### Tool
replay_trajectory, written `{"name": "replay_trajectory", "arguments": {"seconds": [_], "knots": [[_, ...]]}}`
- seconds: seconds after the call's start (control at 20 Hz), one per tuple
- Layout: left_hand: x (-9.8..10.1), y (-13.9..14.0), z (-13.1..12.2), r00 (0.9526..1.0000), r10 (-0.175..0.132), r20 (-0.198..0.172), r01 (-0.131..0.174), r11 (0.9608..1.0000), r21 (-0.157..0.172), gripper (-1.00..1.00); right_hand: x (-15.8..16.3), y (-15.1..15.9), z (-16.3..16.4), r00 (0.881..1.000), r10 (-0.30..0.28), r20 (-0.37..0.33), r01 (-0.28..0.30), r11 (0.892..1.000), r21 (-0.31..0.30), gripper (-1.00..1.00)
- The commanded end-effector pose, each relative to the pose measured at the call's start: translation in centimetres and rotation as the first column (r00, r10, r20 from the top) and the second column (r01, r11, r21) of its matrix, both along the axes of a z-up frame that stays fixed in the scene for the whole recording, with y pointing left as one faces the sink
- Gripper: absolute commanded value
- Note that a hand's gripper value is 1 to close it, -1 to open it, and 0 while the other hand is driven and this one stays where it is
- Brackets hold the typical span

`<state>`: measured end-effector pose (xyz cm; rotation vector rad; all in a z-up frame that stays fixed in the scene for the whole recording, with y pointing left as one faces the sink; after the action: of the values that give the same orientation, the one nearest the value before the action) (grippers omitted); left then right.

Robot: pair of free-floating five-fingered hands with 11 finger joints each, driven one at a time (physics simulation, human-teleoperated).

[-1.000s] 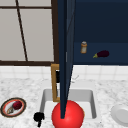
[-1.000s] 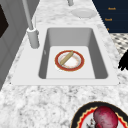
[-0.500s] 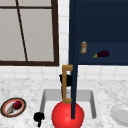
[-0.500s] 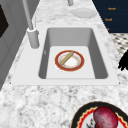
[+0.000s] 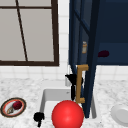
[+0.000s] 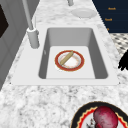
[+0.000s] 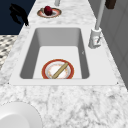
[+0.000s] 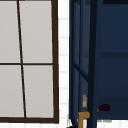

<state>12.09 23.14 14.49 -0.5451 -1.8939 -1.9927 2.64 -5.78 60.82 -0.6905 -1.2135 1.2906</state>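
Cabinet door (image 5: 91,62) stands swung out edge-on above the sink (image 5: 47,96), leaving room leftward. Its wooden handle (image 5: 80,83) has the right hand (image 5: 72,80) beside it, not gripping it. The left hand (image 5: 38,117), fingers bunched together, hovers at the sink's front-left rim.

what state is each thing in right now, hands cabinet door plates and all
cabinet door: swung open, edge toward the camera
right hand: at the door's brass handle, not gripping it
left hand: idle in the air at the sink's front left corner
plate in the sink: flat on the basin floor, a stick lying across it
plate on the left counter: holds a dark red fruit
white plate: on the right counter, bare
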Motion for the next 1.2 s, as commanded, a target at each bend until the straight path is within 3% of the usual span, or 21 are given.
{"name": "replay_trajectory", "arguments": {"seconds": [0.0, 0.3, 0.65, 0.9, 1.15], "knots": [[0.0, 0.0, 0.0, 1.0, 0.0, 0.0, 0.0, 1.0, 0.0, 0.0, 1.4, -3.1, 0.0, 1.0, 0.0, 0.009, 0.0, 1.0, 0.005, -1.0], [0.0, 0.0, 0.0, 1.0, 0.0, 0.0, 0.0, 1.0, 0.0, 0.0, 2.5, -6.6, -1.4, 0.997, 0.069, -0.019, -0.068, 0.997, 0.047, -1.0], [0.0, 0.0, 0.0, 1.0, 0.0, 0.0, 0.0, 1.0, 0.0, 0.0, 4.4, -10.3, -2.9, 0.988, 0.152, 0.007, -0.152, 0.984, 0.088, -1.0], [0.0, 0.0, 0.0, 1.0, 0.0, 0.0, 0.0, 1.0, 0.0, 0.0, 5.8, -13.1, -4.2, 0.975, 0.218, 0.034, -0.22, 0.968, 0.122, -1.0], [0.0, 0.0, 0.0, 1.0, 0.0, 0.0, 0.0, 1.0, 0.0, 0.0, 6.6, -16.1, -5.6, 0.953, 0.292, 0.075, -0.301, 0.94, 0.16, -1.0]]}}
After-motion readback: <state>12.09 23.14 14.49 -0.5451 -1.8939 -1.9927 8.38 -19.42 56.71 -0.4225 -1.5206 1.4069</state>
